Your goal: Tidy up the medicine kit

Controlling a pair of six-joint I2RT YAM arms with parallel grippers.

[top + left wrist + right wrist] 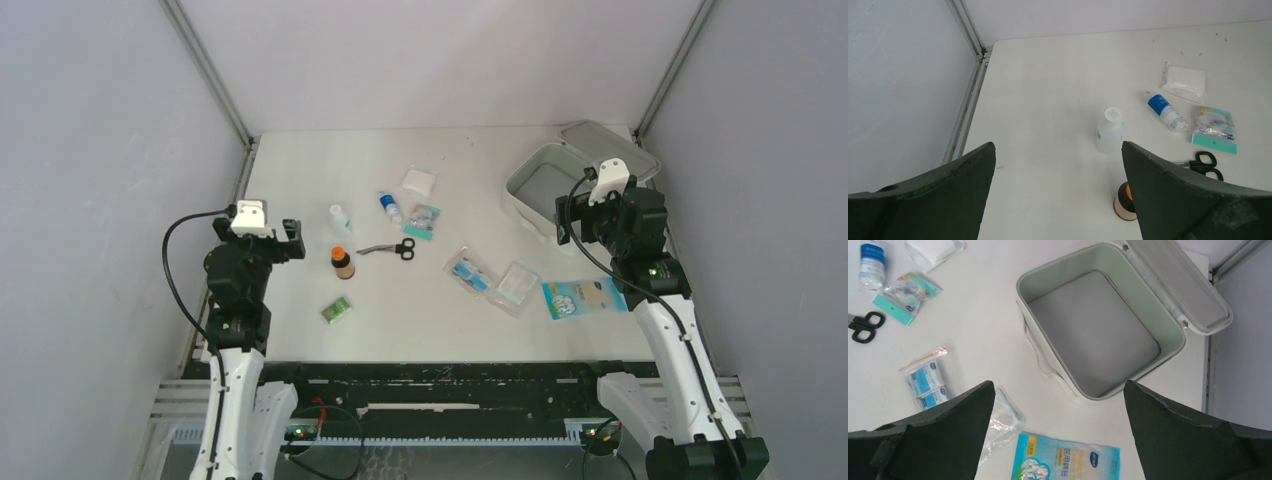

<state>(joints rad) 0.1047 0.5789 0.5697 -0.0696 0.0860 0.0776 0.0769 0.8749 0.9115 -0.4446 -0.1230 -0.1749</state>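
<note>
Landmark: the scissors (392,248), laid flat near the middle of the table (300,170), black handles to the right.
Medicine kit: the medicine kit (1093,335) is found well to the right of the scissors and farther back, near the table's far right corner. It is stood open, and its pale grey inside is seen bare.
Lid: the lid (1178,285) is folded back on the side of the kit turned away from the scissors.
Left end effector: the left end effector (1058,150) is held above the table well to the left of the scissors. Its jaws are spread wide and nothing is gripped.
Right end effector: the right end effector (1058,385) is held well to the right of the scissors, over the kit's near edge. It is released, with nothing between the fingers.
Clear bottle: the clear bottle (1110,131) is stood upright to the left of the scissors, a little farther back.
Amber bottle: the amber bottle (343,263) is stood upright to the left of the scissors, slightly nearer.
Blue-and-white tube: the blue-and-white tube (1167,112) is laid on its side just behind the scissors.
Teal packet: the teal packet (424,220) is placed behind the scissors, just to the right.
White gauze packet: the white gauze packet (1185,80) is placed farther behind the scissors than the tube.
Green packet: the green packet (337,311) is laid nearer than the scissors, to the left.
Clear packets: the blue-filled clear packet (927,380) and the plain clear packet (515,287) are laid to the right of the scissors, slightly nearer.
Cotton swab bag: the cotton swab bag (1065,460) is laid farthest right of the scissors among the packets.
</note>
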